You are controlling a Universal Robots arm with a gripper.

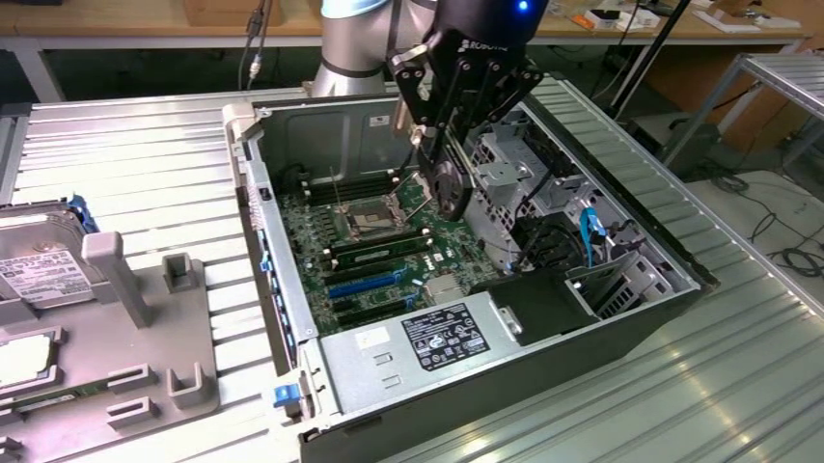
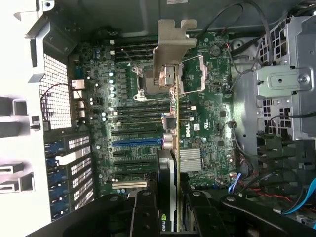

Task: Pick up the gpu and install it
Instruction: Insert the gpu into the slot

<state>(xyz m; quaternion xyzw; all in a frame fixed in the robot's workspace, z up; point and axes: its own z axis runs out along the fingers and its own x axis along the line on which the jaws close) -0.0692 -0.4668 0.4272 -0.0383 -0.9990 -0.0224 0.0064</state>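
Open case (image 1: pixel 328 130) on ribbed desk (image 1: pixel 142 164), motherboard (image 2: pixel 212 133) exposed. Gpu (image 2: pixel 174 123) hangs edge-on over board, not seated by my read; silver bracket (image 2: pixel 173 44) at end away from me. Card likely light, stiff, fragile: best held by flat faces, off connector edge. My jaws narrowed, clamping gpu's faces.

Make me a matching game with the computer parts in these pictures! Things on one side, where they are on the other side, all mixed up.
Things:
1. gpu
2. hard drive
3. power supply

Places:
A. lying on the grey tray outside the computer case
B. inside the case, at its near end in the exterior view
C. gripped by the gripper above the motherboard

Pairs: 1-C, 2-A, 3-B.
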